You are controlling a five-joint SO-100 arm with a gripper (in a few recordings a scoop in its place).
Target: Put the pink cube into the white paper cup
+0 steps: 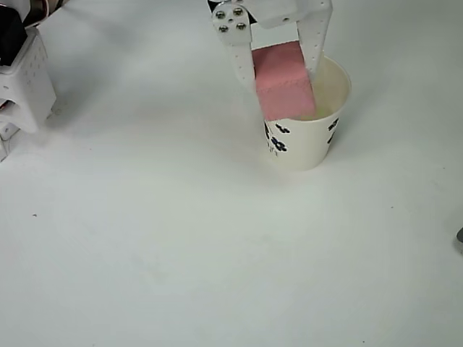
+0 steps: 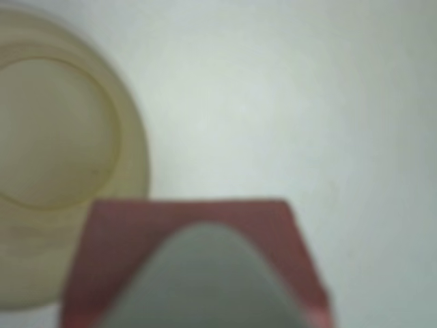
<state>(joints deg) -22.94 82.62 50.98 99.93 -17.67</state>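
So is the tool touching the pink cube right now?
Touching. In the overhead view, the tool has a finger pressed against each side of the pink cube, holding it above the white paper cup.

A bare white tabletop (image 1: 181, 253) (robot test bench, seemingly); white 3D-printed arm parts (image 1: 25, 79) at its edge
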